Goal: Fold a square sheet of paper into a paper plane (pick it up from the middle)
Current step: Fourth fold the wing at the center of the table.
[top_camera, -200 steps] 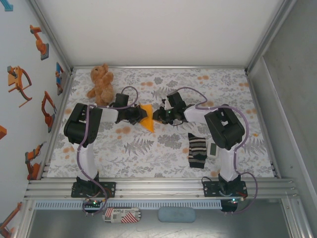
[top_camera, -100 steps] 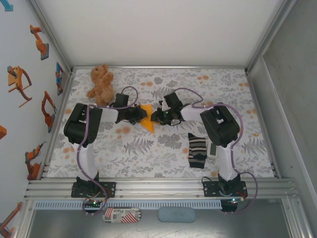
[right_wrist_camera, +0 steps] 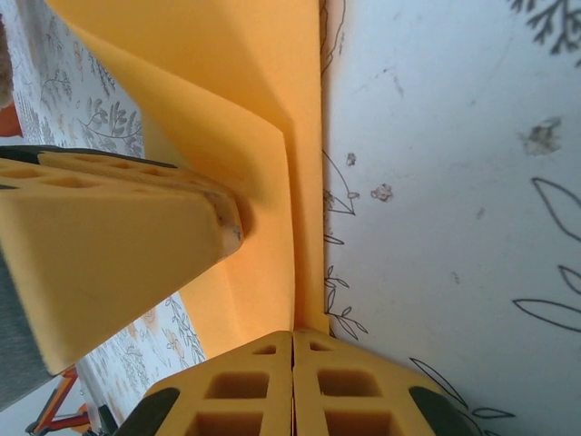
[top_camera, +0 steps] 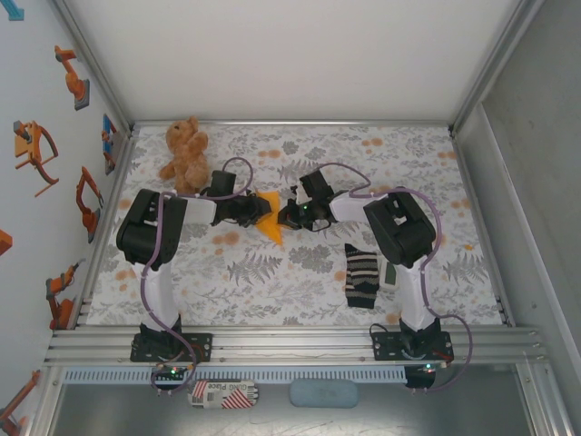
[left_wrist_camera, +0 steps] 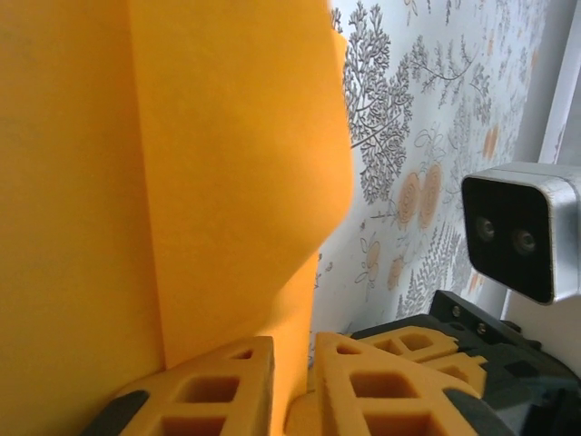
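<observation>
The folded sheet of paper (top_camera: 269, 225) is pinched at its edge between the fully closed right fingers (right_wrist_camera: 270, 361). It is straddled by the slightly parted left fingers (left_wrist_camera: 254, 363).

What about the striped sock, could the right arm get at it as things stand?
Probably yes, but not straight away. The striped sock lies uncovered on the table, close beside the right arm. The right pincer is shut on the orange paper and would have to let go first.
</observation>
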Motion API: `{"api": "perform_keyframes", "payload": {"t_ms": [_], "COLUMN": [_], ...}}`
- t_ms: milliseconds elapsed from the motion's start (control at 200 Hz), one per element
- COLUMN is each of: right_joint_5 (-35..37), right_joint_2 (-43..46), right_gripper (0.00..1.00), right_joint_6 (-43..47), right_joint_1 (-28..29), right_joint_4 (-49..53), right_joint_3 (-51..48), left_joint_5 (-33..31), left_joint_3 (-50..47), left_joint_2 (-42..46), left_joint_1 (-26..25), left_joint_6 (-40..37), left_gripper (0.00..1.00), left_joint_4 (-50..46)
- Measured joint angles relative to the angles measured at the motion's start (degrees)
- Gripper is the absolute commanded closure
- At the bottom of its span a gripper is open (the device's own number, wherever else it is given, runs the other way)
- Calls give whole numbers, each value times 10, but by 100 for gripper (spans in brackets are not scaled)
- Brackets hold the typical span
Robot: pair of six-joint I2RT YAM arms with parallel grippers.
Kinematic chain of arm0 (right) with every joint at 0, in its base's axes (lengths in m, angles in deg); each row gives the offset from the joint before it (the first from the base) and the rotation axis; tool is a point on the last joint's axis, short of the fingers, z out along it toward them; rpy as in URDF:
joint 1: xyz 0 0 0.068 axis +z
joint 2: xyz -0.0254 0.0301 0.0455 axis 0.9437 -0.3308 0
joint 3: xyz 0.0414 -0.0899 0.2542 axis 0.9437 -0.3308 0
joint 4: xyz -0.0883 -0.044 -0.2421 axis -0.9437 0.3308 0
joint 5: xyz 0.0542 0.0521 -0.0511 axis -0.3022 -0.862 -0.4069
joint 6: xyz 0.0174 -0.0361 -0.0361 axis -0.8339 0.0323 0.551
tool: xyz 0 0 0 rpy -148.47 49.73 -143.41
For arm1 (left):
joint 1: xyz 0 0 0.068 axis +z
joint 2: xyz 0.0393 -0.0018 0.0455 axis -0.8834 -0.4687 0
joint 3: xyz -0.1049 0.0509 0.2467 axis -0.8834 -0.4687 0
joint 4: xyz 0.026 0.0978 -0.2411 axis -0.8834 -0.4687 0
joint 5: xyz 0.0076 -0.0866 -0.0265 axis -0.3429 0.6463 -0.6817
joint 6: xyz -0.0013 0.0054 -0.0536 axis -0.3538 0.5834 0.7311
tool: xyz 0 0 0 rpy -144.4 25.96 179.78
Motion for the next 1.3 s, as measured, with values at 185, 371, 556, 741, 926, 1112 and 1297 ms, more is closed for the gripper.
{"api": "perform_keyframes", "payload": {"t_ms": [185, 371, 556, 741, 926, 1112, 1297], "right_joint_5": [-10, -13, -13, -13, -12, -10, -4], "right_joint_2": [1, 5, 6, 7, 9, 9, 13], "right_gripper": [97, 99, 100, 100, 100, 100, 100], "right_joint_6": [-2, -2, -2, -2, -2, -2, -2], "right_joint_1": [-3, -5, -5, -5, -5, -5, -4], "right_joint_4": [-33, -64, -79, -86, -94, -95, -100], "right_joint_3": [-18, -36, -44, -48, -53, -54, -58], "left_joint_5": [1, -1, -2, -4, -17, -34, -49], "left_joint_3": [0, 0, -1, -5, -36, -48, -48], "left_joint_2": [19, 27, 27, 27, 29, 46, 54], "left_joint_1": [6, 16, 19, 19, 20, 20, 19], "left_joint_6": [0, 0, 0, 0, 1, 2, 2], "left_gripper": [71, 71, 70, 68, 67, 67, 67], "left_joint_4": [0, -1, 7, 16, 25, 9, -11]}}
